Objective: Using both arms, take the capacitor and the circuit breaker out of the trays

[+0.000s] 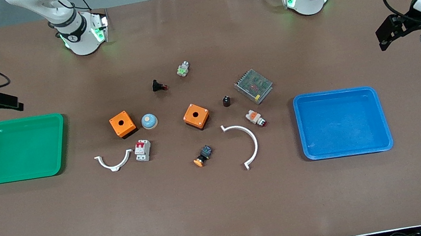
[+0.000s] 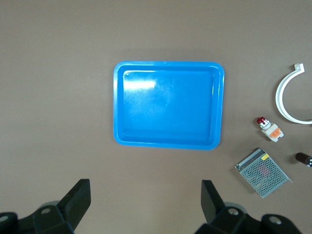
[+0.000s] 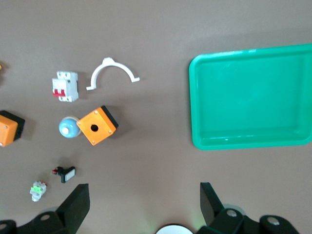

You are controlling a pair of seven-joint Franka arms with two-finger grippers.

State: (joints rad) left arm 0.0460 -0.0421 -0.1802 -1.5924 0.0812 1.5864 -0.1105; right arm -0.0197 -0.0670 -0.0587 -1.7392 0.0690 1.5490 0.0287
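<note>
The capacitor (image 1: 226,100), a tiny black cylinder, stands on the table beside the mesh-covered metal box (image 1: 253,86); it also shows in the left wrist view (image 2: 303,158). The breaker (image 1: 142,150), white-grey with red levers, lies beside a small white curved clip (image 1: 114,162); it also shows in the right wrist view (image 3: 65,86). My left gripper (image 1: 383,38) (image 2: 146,195) is open and empty, over bare table at the left arm's end near the blue tray (image 1: 341,121). My right gripper (image 1: 13,104) (image 3: 145,195) is open and empty, over bare table near the green tray (image 1: 21,148).
Two orange boxes (image 1: 122,124) (image 1: 196,116), a blue-white dome (image 1: 149,121), a large white curved clip (image 1: 248,141), a white-orange push-button (image 1: 256,118), a black-blue button with orange cap (image 1: 203,156), a black button part (image 1: 159,86) and a green-white part (image 1: 183,69) lie mid-table.
</note>
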